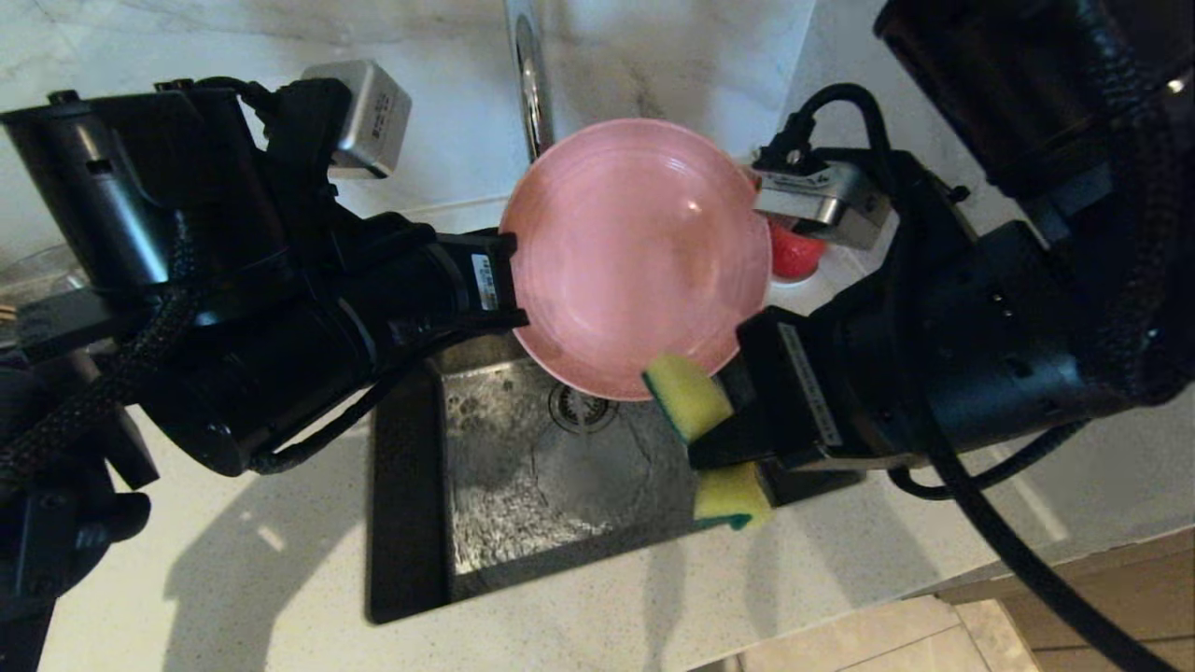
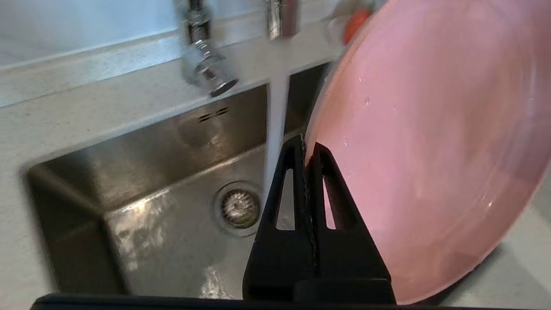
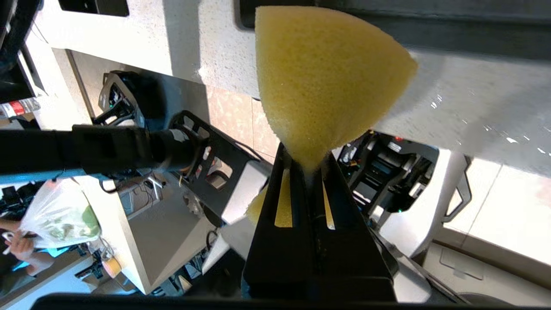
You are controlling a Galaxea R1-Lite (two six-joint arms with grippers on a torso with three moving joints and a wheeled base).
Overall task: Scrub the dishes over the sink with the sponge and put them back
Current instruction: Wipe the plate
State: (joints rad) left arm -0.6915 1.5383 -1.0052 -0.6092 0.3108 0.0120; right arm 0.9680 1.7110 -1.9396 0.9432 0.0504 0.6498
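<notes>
Left end effector point(image 2: 309, 148) is pinching the rim of the pink plate point(image 1: 639, 252), fingers pressed together on the edge, holding it tilted over the sink point(image 1: 523, 485) so the face is exposed and drips are going into the basin, not onto the counter point(image 1: 243, 560). Right end effector point(image 3: 308, 170) is clamping the sponge point(image 1: 688, 394) at its pinched waist, foam flaring out on both sides of the fingers; in the head view the upper lobe is sitting at the plate's lower rim, probably touching, though I can't tell for sure from this angle. Green scouring layer is showing along the sponge edge on the plate side, which looks like the right face for scrubbing. Water is running from the tap point(image 2: 206, 73) in a stream just beside the left fingers, falling toward the drain strainer point(image 2: 239, 208), so rinse is at hand. Judging by this, the plate scrub is just getting going; the teal bowl isn't in view. A red object point(image 1: 794, 254) is sitting on the counter behind the plate. White stickers on both wrist housings are carrying print, but it's too small to read; no brand is legible anywhere.
</notes>
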